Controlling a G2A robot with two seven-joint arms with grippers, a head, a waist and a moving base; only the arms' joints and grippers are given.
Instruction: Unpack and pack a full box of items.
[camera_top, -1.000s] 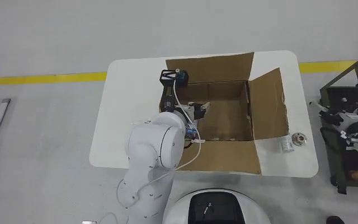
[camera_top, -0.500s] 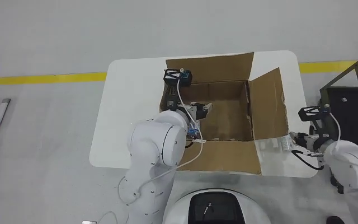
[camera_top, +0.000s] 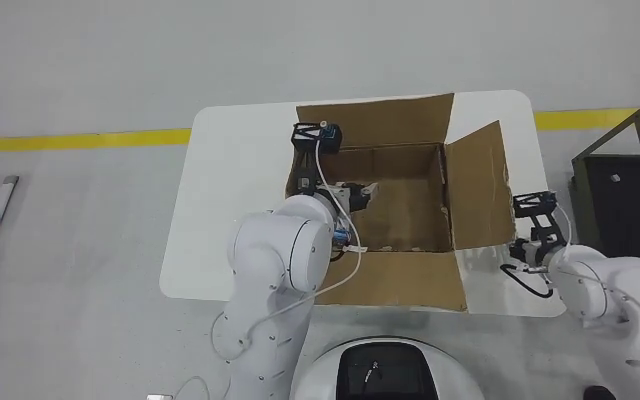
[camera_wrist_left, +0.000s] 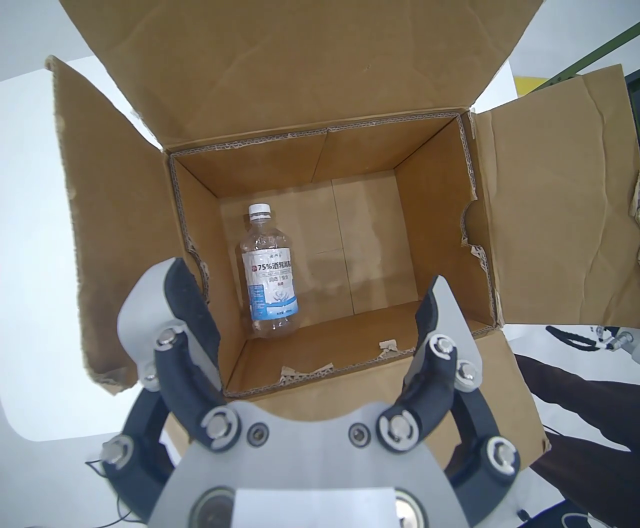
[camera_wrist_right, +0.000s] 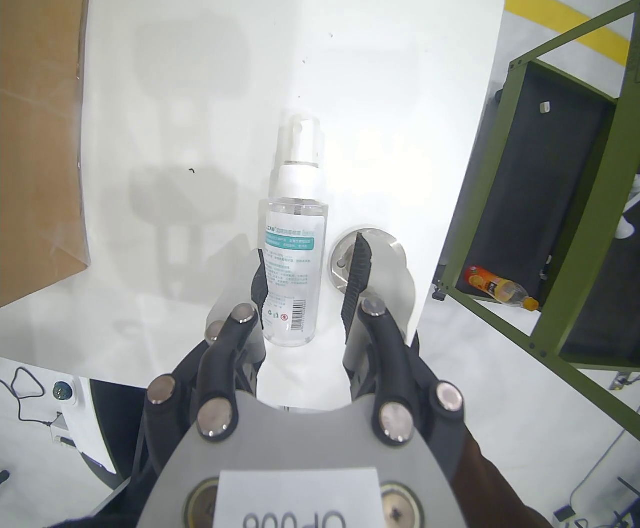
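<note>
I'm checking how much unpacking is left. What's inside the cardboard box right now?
One clear bottle with a white cap lies on the floor of the box, along a side wall. The rest of the visible floor is bare; the strip under the near wall is hidden.

The box (camera_top: 400, 205) is plain brown cardboard. The tabletop (camera_top: 230, 200) is white, and the floor (camera_top: 100, 60) is pale grey, crossed by a yellow line (camera_top: 90, 141). The bottle (camera_wrist_left: 269, 280) is clear, with a white cap and a white and blue label. The spray bottle (camera_wrist_right: 292, 260) is clear, with a white head and a white label topped by a teal band. The metal disc (camera_wrist_right: 341, 252) is silver. The left gripper (camera_wrist_left: 306, 277) and the right gripper (camera_wrist_right: 310, 255) are silver-grey with black pads. The rack (camera_wrist_right: 540, 175) is olive green with a black panel, and the drink bottle (camera_wrist_right: 500, 288) is orange.
</note>
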